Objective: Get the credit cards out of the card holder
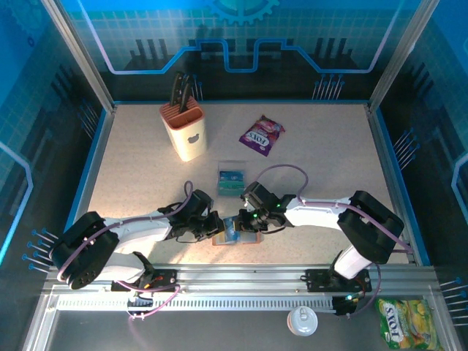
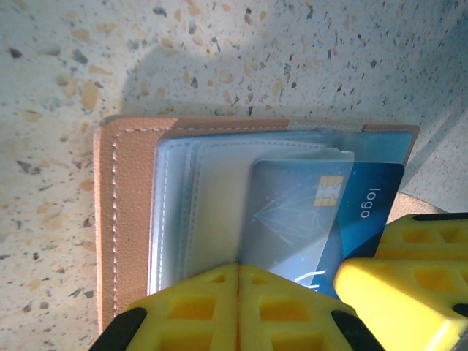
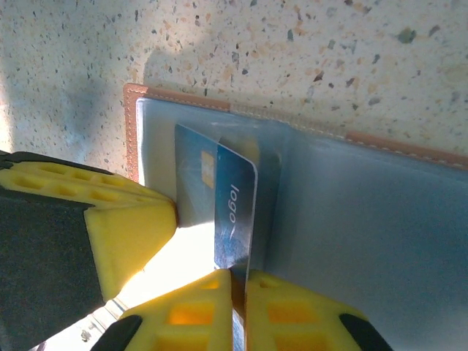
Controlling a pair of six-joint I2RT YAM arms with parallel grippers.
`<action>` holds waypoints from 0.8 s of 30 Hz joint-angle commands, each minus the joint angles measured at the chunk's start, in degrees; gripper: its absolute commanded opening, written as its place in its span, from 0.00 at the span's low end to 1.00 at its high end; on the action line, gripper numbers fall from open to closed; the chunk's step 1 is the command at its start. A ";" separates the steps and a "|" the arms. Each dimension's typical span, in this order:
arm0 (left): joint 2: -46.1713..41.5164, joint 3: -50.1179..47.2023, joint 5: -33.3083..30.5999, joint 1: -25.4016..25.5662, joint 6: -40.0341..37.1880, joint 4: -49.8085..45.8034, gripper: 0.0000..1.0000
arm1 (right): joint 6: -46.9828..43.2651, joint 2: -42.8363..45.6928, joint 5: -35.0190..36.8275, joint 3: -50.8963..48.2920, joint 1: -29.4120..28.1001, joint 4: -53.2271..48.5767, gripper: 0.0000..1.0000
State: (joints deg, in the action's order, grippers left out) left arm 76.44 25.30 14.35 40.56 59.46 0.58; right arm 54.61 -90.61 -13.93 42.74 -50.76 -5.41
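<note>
the open card holder [image 1: 235, 235] lies near-centre on the tabletop [image 1: 329, 161]. the right wrist view shows the right hand [image 3: 239, 281] pinching a blue credit card [image 3: 232, 212] edge-on. the left wrist view shows the left hand [image 2: 238, 276] closed over the sleeves.

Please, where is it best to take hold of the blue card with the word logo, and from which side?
Grip the blue card at its bare "logo" end, which sticks out of the clear sleeve; the chip end is covered. Come from that open side and pinch the two flat faces, as it is thin. The right gripper is shut on that end.
</note>
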 commanded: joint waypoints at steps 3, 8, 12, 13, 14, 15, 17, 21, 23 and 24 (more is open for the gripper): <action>0.46 -0.87 -1.61 0.15 -1.45 -2.55 0.08 | -0.74 2.85 0.97 -1.67 1.05 -1.94 0.09; 0.02 -0.67 -1.71 0.15 -1.65 -2.94 0.08 | -1.69 5.61 1.46 -2.57 1.97 -3.93 0.08; 0.02 0.44 -1.76 0.12 -2.59 -4.40 0.08 | -2.79 7.62 1.58 -2.58 2.45 -6.35 0.07; 0.02 0.80 -1.68 0.07 -2.82 -4.77 0.09 | -3.08 8.34 1.79 -2.50 2.51 -7.07 0.07; -0.06 1.06 -1.68 0.08 -3.03 -5.06 0.09 | -3.32 8.86 2.01 -2.41 2.51 -7.60 0.07; -0.14 1.31 -1.58 0.09 -3.19 -5.28 0.08 | -3.62 9.39 2.23 -2.25 2.62 -8.21 0.06; -0.41 1.88 -1.45 0.13 -3.28 -5.30 0.08 | -4.28 10.37 2.69 -1.84 2.69 -9.64 0.06; -1.50 3.59 -1.68 0.06 -3.63 -6.37 0.09 | -6.61 11.69 3.38 0.11 2.97 -13.50 0.05; -2.10 4.52 -2.02 0.05 -4.12 -7.55 0.10 | -8.47 11.90 4.22 1.74 3.07 -16.64 0.05; -2.58 4.96 -2.18 0.05 -4.40 -8.17 0.10 | -9.66 11.99 4.97 2.68 3.09 -18.12 0.05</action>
State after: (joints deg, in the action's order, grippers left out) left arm 75.96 27.81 13.65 40.56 56.97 -3.79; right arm 48.95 -80.29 -11.09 42.37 -48.56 -17.06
